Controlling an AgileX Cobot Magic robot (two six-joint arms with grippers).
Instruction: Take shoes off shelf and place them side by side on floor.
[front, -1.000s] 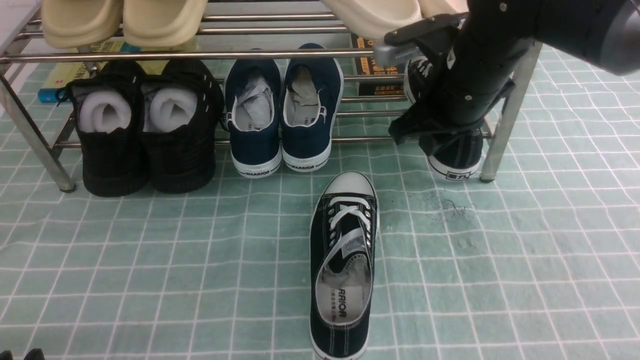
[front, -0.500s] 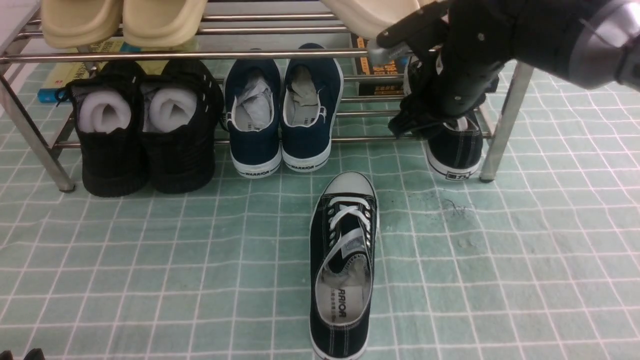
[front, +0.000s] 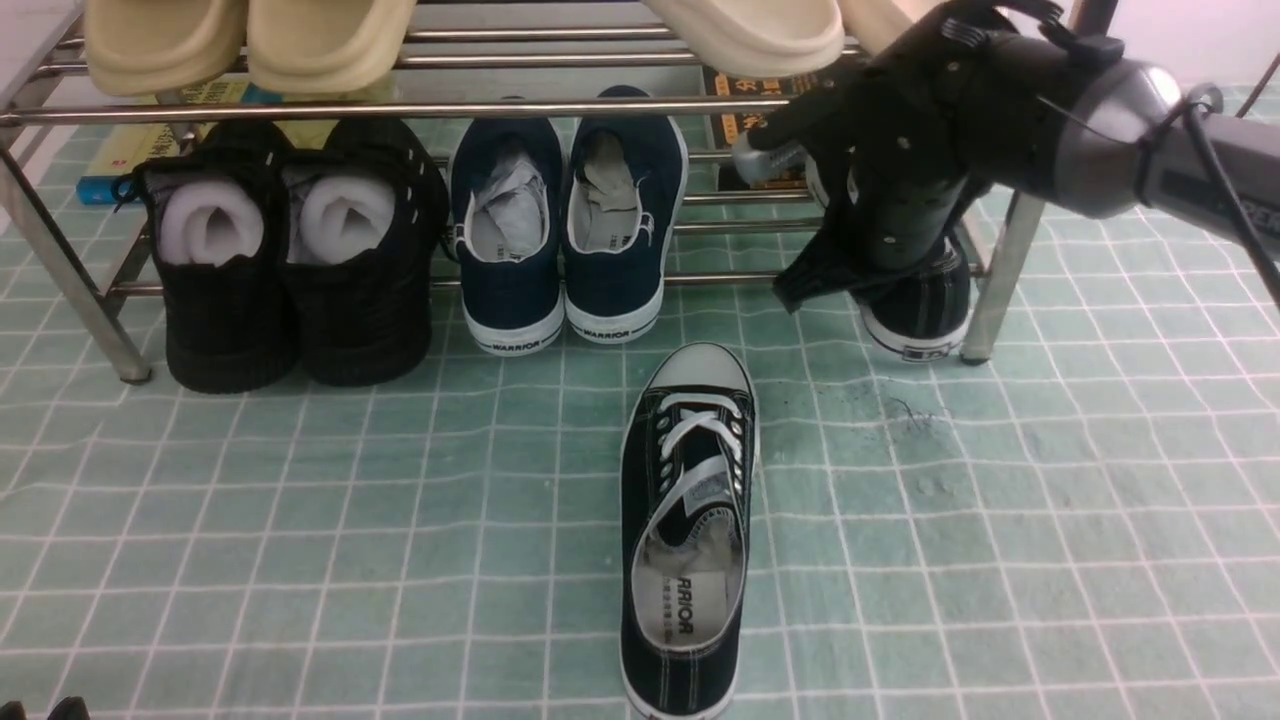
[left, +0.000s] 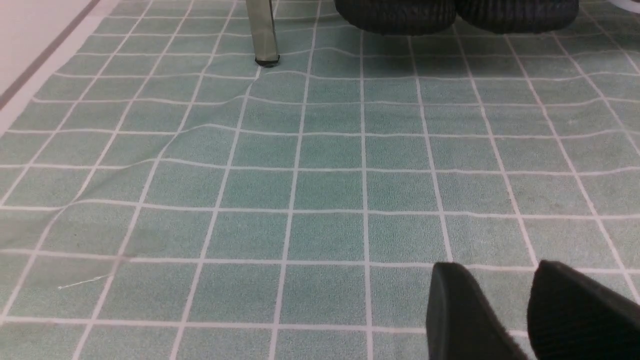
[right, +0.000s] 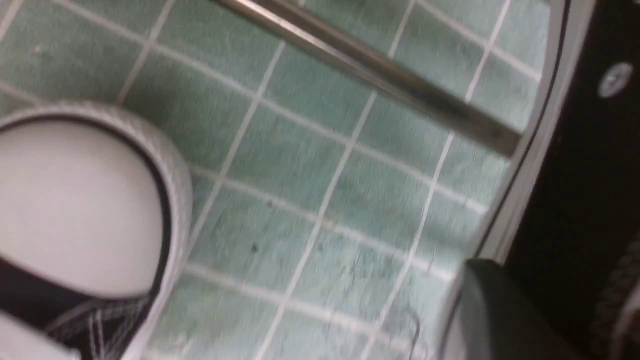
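Note slight shift of remaining sneaker (front: 925, 310) on shelf (front: 995, 280), beside right gripper (front: 840, 265) (grip impossible to tell; left gripper (left: 500, 267) parted), suggesting early extraction toward placement beside first sneaker (front: 690, 655) on floor (front: 1000, 600).

Right arm (front: 1010, 110) is reaching in from the right, its gripper (front: 785, 295) angling down. Left gripper (left: 495, 310) is hanging low, fingertips apart.

Floor (front: 400, 560), pale green with a white grid; sneaker (front: 688, 540), black with white laces, toe cap and stitching; slip-ons (front: 512, 290), navy with white soles; clogs (front: 325, 45), cream; rack (front: 560, 109), silvery; lace-ups (front: 365, 320), black with white stuffing.
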